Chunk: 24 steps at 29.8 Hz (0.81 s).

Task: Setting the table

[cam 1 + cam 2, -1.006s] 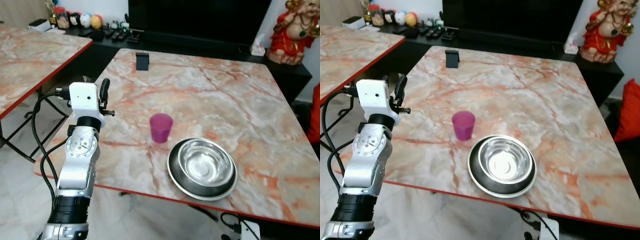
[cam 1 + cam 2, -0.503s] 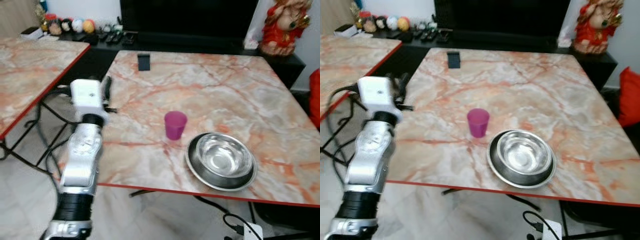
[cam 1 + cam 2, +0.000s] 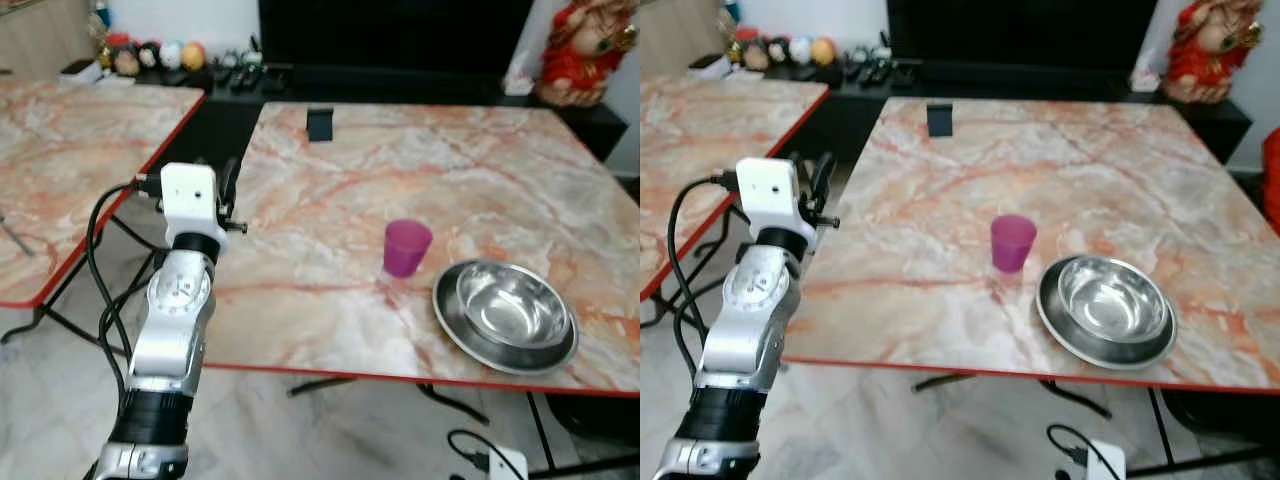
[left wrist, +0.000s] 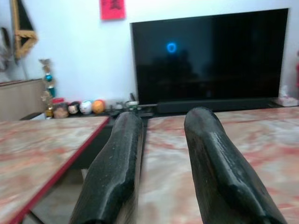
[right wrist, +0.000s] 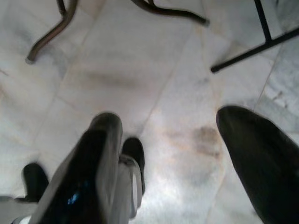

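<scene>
At the lower left of the head view the left gripper [image 3: 228, 188] is raised beside the marble table [image 3: 330, 300], its fingers [image 4: 117, 177] a narrow gap apart and holding nothing. The right gripper [image 5: 173, 163] hangs wide open over the floor, empty. Right of centre, the purple cup [image 3: 406, 248] stands just beside the steel bowl [image 3: 505, 314]. A small black stand [image 3: 319, 124] sits at the table's far edge, upper centre.

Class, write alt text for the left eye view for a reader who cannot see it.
A marble-patterned table holds a purple cup beside a steel bowl resting in a steel plate. The robot's left tool is raised at the table's left edge, empty. A small black object stands at the far edge.
</scene>
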Available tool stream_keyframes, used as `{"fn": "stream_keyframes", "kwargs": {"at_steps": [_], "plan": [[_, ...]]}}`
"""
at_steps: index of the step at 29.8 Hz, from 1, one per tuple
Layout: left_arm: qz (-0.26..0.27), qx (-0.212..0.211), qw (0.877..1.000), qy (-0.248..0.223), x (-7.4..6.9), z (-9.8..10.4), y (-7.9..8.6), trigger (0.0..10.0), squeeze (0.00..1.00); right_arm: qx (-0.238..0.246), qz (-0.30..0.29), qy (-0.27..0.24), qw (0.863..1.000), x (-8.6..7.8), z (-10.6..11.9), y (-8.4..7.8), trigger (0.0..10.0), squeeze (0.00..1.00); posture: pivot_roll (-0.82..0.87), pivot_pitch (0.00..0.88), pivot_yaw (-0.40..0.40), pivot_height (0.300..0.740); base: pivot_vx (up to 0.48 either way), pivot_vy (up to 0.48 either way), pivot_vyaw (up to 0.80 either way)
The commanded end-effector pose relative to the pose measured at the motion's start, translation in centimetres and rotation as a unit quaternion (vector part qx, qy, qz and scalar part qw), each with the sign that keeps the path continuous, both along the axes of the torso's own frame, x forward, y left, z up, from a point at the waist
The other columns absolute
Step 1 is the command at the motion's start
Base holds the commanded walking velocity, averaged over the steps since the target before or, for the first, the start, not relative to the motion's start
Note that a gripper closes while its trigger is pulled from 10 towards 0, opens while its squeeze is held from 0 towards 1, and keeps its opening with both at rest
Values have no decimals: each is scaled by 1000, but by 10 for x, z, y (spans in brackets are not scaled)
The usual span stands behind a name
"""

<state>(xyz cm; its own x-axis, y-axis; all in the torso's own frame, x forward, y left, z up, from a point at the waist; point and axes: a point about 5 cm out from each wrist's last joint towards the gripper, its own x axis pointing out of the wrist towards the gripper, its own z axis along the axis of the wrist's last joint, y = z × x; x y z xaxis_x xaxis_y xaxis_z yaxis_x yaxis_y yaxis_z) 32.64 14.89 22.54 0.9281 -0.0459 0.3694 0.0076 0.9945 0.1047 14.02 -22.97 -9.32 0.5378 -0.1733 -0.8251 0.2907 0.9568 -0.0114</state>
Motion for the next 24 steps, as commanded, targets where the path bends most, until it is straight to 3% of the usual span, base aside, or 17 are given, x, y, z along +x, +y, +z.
{"fn": "stream_keyframes", "kwargs": {"at_steps": [1,24], "plan": [[14,-2,1000,-1,-1,1,10,10000,0,8,4,-7,1000,4,0,7,10000,0,121,0,-35,740,0,394,0],[10,5,1000,2,-3,-2,10,10000,0,8,8,-7,1000,3,0,7,10000,0,118,0,-37,740,0,395,0]]}}
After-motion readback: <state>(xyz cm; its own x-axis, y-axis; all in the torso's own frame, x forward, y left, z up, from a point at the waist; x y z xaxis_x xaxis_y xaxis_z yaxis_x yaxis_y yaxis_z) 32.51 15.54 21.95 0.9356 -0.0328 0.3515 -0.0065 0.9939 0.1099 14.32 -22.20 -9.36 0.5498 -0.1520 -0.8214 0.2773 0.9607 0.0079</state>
